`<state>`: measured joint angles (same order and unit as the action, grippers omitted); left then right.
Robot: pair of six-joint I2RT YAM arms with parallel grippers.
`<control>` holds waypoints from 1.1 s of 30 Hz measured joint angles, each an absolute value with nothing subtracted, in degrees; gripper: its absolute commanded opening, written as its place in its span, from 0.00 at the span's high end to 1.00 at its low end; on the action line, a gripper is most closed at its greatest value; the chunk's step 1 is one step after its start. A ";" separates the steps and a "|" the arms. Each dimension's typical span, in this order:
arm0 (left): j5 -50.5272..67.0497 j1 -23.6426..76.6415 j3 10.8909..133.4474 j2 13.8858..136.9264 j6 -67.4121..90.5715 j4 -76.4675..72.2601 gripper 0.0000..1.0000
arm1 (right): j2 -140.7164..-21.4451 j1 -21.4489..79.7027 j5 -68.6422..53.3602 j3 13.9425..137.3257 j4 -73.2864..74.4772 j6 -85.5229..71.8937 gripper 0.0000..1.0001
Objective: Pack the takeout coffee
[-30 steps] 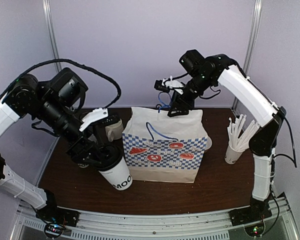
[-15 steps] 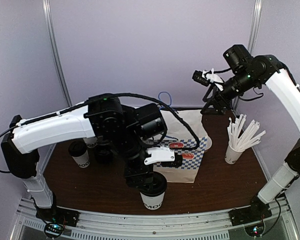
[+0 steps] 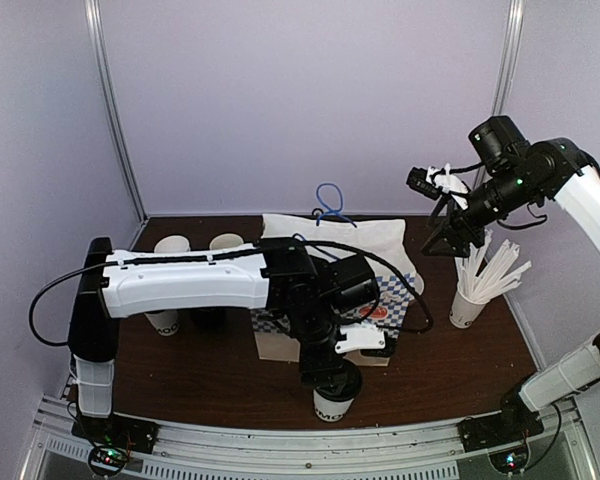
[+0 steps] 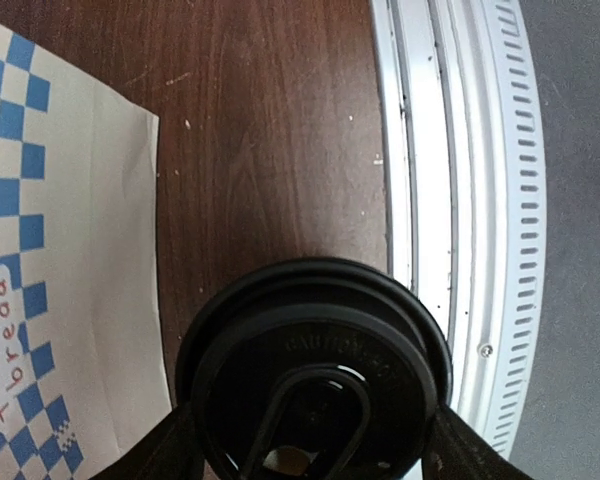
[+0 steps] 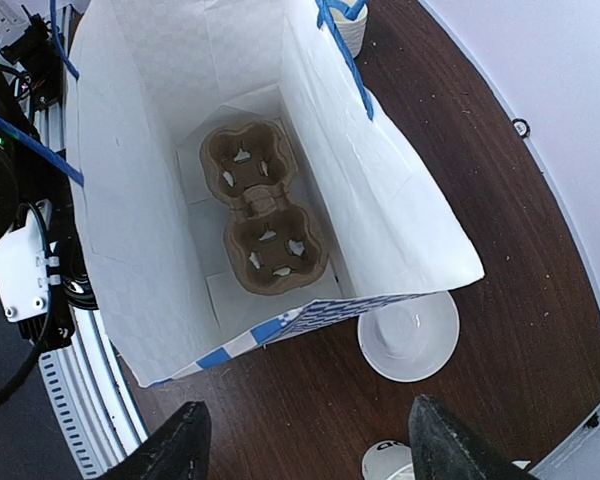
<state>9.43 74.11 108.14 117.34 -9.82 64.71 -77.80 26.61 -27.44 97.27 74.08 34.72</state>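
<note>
The dark wooden table (image 3: 180,370) carried a large white paper bag (image 3: 380,240) with blue checks, which stood upright and open at the middle. The left arm (image 3: 180,285) reached across in front of this bag, low over the table. Its gripper, the left gripper (image 3: 330,380), pointed downward at the near edge. It was clamped on the coffee cup (image 3: 330,405) from above. In the left wrist view one finger (image 4: 170,450) pressed against each side of the black lid (image 4: 315,370). The cup was upright directly under the gripper, just in front of the bag and close to the metal rail (image 4: 450,200). Whether its base touched the wood, I could not tell. The right arm (image 3: 590,200) was lifted high on the right side, well apart from the cup. The right gripper (image 5: 305,445) hung over the table beside the bag, and its fingers stood apart with nothing between them. From the right wrist view the inside of the bag was visible, and a brown cardboard cup holder (image 5: 263,210) lay flat on its bottom. A white bowl (image 5: 410,335) sat on the table just beside the bag. Near the right edge a paper cup (image 3: 467,308) held a bunch of white straws (image 3: 490,265). Two more paper cups (image 3: 170,245) stood at the back left.
</note>
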 measured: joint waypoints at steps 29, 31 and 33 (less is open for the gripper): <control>1.39 72.16 108.27 84.09 -14.15 63.53 0.03 | -79.77 45.47 -33.89 99.22 81.78 43.53 0.42; 1.17 68.45 106.59 80.34 -13.23 61.04 0.02 | -81.03 50.68 -32.58 99.15 82.13 43.81 0.41; 0.62 64.14 103.37 76.79 -11.57 57.52 0.03 | -82.43 53.76 -30.85 98.37 81.45 43.55 0.35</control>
